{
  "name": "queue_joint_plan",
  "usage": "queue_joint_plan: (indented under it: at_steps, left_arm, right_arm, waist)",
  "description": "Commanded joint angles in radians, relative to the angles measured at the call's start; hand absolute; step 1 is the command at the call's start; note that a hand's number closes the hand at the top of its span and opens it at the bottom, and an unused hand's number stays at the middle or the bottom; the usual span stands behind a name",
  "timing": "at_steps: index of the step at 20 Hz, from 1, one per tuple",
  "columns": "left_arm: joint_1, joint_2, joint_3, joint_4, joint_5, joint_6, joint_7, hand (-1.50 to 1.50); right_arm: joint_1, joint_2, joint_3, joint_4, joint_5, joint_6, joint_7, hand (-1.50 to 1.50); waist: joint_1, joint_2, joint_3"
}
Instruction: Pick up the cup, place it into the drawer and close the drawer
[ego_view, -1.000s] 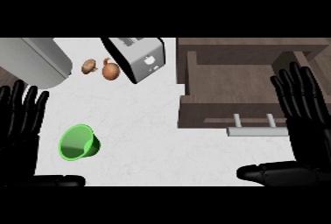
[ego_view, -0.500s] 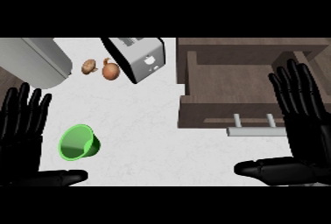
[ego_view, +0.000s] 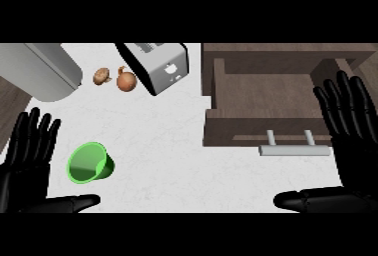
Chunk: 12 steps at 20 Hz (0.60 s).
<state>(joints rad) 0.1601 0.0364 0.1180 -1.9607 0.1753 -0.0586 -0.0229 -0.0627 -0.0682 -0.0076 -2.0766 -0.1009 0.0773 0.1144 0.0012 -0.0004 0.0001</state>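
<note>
1. Cup (ego_view: 90, 163): bright green, round, standing upright on the white bench (ego_view: 162, 145), its open mouth facing up so the lighter green inside shows. It sits at the bench's left part, just beside the left hand and apart from it.
2. Drawer (ego_view: 266, 102): dark brown wood, pulled open at the bench's right, its inside bare; a pale bar handle (ego_view: 294, 149) on its front.
3. Left hand (ego_view: 26, 155): black, fingers straight and spread, thumb out, holding nothing; at the lower left.
4. Right hand (ego_view: 353, 145): black, fingers straight, thumb out, holding nothing; at the right edge beside the drawer.
5. Toaster (ego_view: 159, 65): silver, top centre.
6. One brown mushroom and a brown onion, left of the toaster.
7. Grey appliance (ego_view: 40, 67), top left.
</note>
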Motion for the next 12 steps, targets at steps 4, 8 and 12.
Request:
queue_joint_plan:
  at_steps: [4, 8, 12]
  left_arm:
    - [0.057, -0.03, 0.025, 0.189, -0.046, -0.024, -0.179, -1.5]
    - [-0.033, 0.011, 0.08, 0.281, -0.02, -0.026, -0.165, -1.5]
    - [0.009, 0.018, 0.086, 0.299, -0.036, -0.048, -0.215, -1.5]
  right_arm:
    - [-0.074, -0.001, 0.008, -0.003, 0.006, -0.017, 0.058, -1.5]
    - [-0.067, -0.01, -0.025, 0.011, -0.026, 0.0, 0.049, -1.5]
    - [-0.025, -0.038, -0.072, -0.047, -0.09, 0.034, 0.081, -1.5]
  waist:
    - [0.002, 0.0, -0.001]
    - [-0.001, 0.0, 0.0]
    - [-0.001, 0.0, 0.0]
